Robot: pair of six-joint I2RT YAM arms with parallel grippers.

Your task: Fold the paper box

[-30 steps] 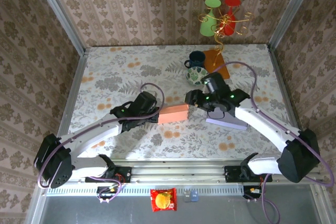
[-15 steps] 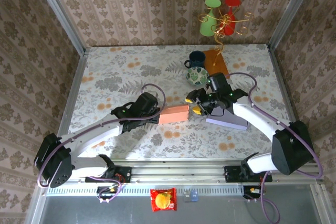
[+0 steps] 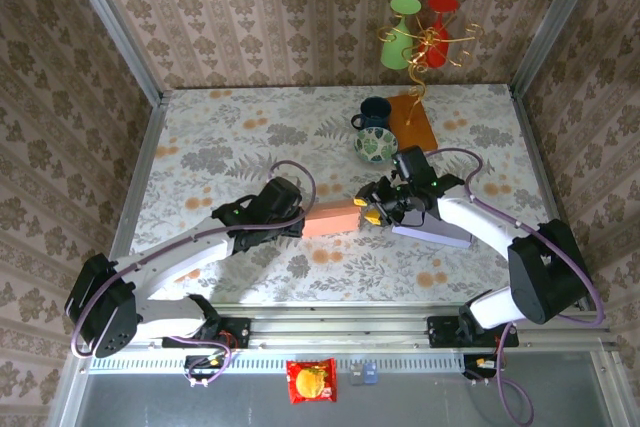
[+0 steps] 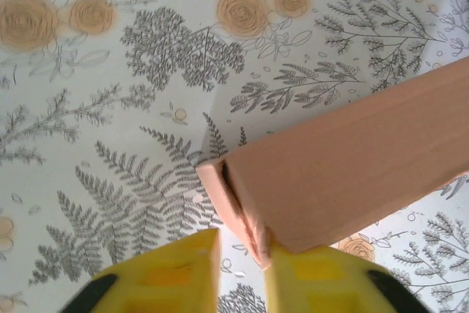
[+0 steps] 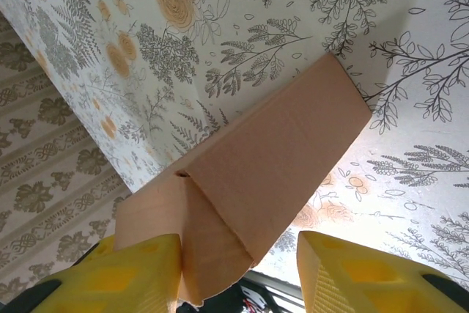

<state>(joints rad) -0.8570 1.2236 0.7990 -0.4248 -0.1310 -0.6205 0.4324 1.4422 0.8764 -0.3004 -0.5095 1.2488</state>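
The paper box [image 3: 330, 219] is a long salmon-pink carton lying on the flowered table, between the two arms. My left gripper [image 3: 298, 226] is at its left end. In the left wrist view the box [image 4: 344, 166] has its end flap edge against the inner side of the right yellow finger [image 4: 330, 280], and the left gripper [image 4: 242, 276] is slightly open with table showing in the gap. My right gripper [image 3: 369, 206] is at the right end. There the box [image 5: 271, 152] has a loose end flap hanging between the fingers of the open right gripper [image 5: 238, 276], touching the left finger [image 5: 139, 276].
A patterned bowl [image 3: 373, 145], a dark mug [image 3: 375, 112] and an orange board [image 3: 411, 122] sit behind the right arm. A lavender flat sheet [image 3: 432, 228] lies under it. A wire stand with green and red cups [image 3: 420, 32] is at the back. A snack packet [image 3: 311, 381] lies below the rail.
The left jaws have parted a little from shut. The right gripper has come down onto the box's right end while its jaws narrowed. The box has hardly moved.
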